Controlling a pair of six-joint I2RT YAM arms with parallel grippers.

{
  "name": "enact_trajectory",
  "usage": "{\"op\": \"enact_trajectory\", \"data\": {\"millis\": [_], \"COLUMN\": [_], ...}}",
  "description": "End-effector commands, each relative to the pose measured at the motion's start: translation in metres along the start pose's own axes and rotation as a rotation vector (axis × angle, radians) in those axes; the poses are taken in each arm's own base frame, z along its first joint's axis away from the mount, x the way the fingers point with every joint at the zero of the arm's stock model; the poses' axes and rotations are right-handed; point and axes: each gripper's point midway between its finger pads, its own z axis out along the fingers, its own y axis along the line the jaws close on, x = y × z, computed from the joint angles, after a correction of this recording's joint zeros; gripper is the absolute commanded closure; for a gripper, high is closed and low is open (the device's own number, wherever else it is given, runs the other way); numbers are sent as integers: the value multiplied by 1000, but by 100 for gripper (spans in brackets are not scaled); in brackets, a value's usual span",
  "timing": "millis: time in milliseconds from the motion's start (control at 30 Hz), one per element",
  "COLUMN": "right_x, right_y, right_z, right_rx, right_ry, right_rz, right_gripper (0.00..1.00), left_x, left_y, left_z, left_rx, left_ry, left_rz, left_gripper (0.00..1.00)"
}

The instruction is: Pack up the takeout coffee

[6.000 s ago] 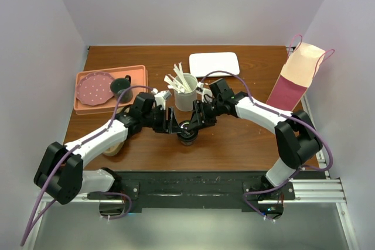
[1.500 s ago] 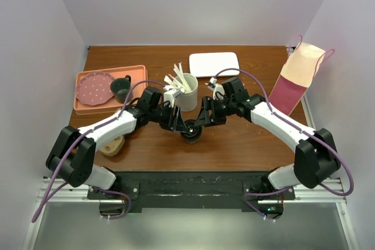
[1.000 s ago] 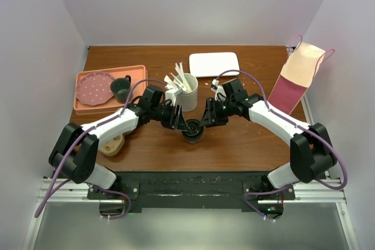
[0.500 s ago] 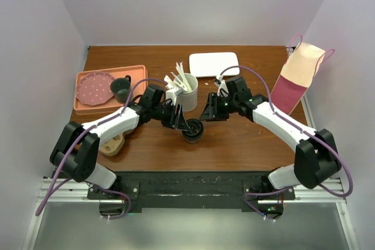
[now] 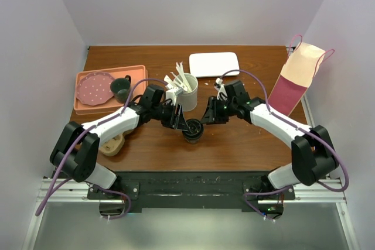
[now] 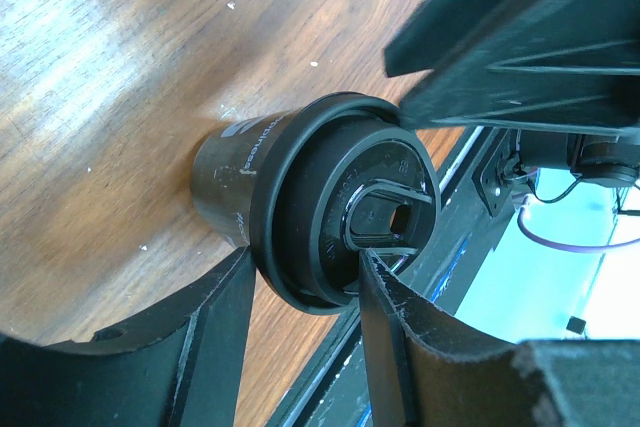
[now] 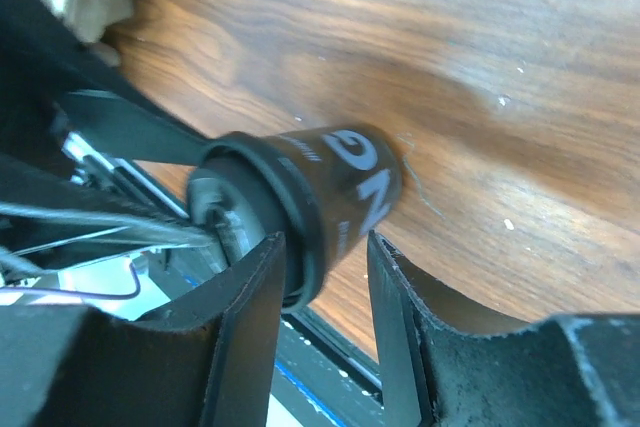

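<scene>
The takeout coffee (image 5: 192, 132), a small near-black cup with a black lid, stands near the table's front middle. My left gripper (image 5: 184, 125) reaches it from the left. In the left wrist view, my left gripper (image 6: 305, 262) pinches the cup's lid (image 6: 345, 202), with one finger on the rim's outer side and the other on the lid's top by the sip hole. My right gripper (image 5: 204, 119) comes in from the right. In the right wrist view, my right gripper (image 7: 323, 239) straddles the blurred cup (image 7: 340, 187) just under the lid, and bare wood shows beside one finger.
A white cup of pale stirrers (image 5: 186, 95) stands just behind the coffee. A white tray (image 5: 214, 64) lies at the back. A salmon tray (image 5: 137, 74) at the left holds a pink plate (image 5: 94, 88) and a dark mug (image 5: 121, 88). A pink-and-cream bag (image 5: 296, 77) leans at the right.
My right gripper drew back a little from the cup, then eased toward it again with its jaws slightly narrower. The left gripper and the cup have shifted a little to the right.
</scene>
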Motion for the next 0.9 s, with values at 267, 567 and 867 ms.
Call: {"op": "enact_trajectory", "data": {"millis": [267,567,867], "right_x": [26,51,18], "right_y": [-36,-68,-33], "right_z": [24,33,15], "right_rx": [56,142,66], "right_ry": [40,81,-5], "right_rz": [32,42,18], "right_gripper": [66,68,64], "left_x": [49,68,78], "left_y": [48,64,66], "left_z": [6,0,-10], "left_rx": [-178,-266,-325], "left_ry": [112,135,146], "left_rz": [-72,-133,-187], "left_gripper": [52,53,53]}}
